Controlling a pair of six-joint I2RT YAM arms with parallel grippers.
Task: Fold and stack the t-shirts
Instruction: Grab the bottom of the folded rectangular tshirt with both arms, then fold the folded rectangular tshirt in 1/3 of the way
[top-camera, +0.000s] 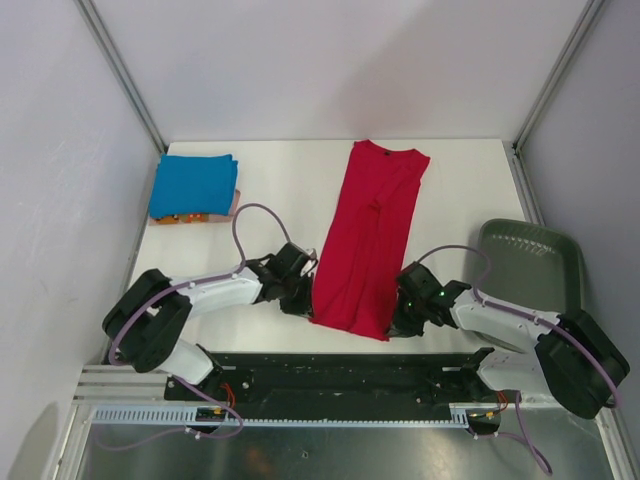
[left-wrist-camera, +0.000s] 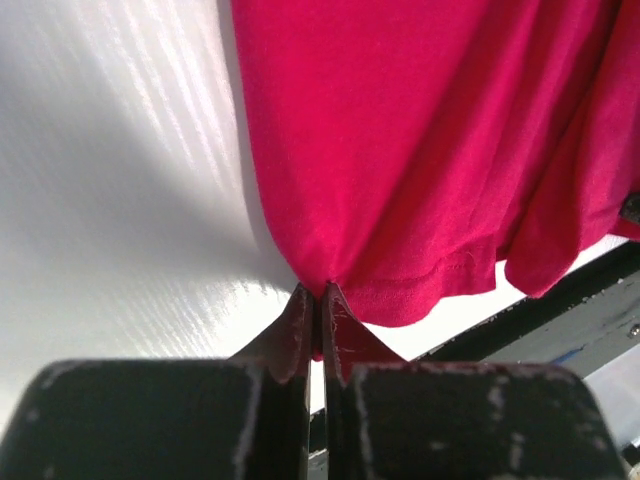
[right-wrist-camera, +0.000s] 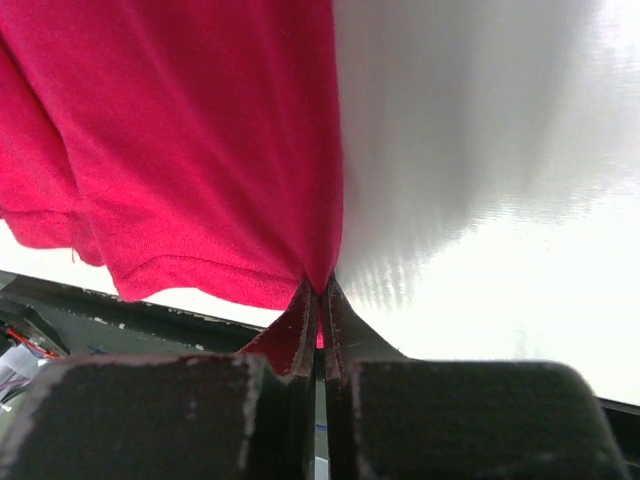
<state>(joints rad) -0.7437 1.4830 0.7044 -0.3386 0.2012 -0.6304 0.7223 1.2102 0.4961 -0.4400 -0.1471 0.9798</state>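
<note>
White tabletop (top-camera: 290, 190), walled on three sides, seen from above. The red t-shirt (top-camera: 370, 235) lies at centre as a long narrow strip, sides folded in, collar at the far edge and hem at the near edge. The left gripper (top-camera: 300, 300) sits at the hem's left corner and the right gripper (top-camera: 400, 318) at its right corner. A folded blue t-shirt (top-camera: 195, 183) rests at the far left on top of an orange t-shirt (top-camera: 185, 217), of which only an edge shows. A dark grey bin (top-camera: 530, 265) stands at the right, well apart from the cloth.

Left wrist view: the fingers (left-wrist-camera: 300, 320) are pressed together, pinching the hem corner. The cloth extends from that point and still lies on the surface.

Right wrist view: the fingertips (right-wrist-camera: 340, 320) are likewise closed on the opposite hem corner. The grip looks small, on the very edge.

Assessment: the step in hand is judged to be the crosswise fold, hem carried toward collar. Recommended practice:
- Raise both corners together and level, so the strip does not twist.
- Keep the spacing between the arms constant, holding the hem taut without stretching it.
- Lay the hem square on the collar end before letting go.

Risk: a thin pinch may slip under the cloth's weight.
</note>
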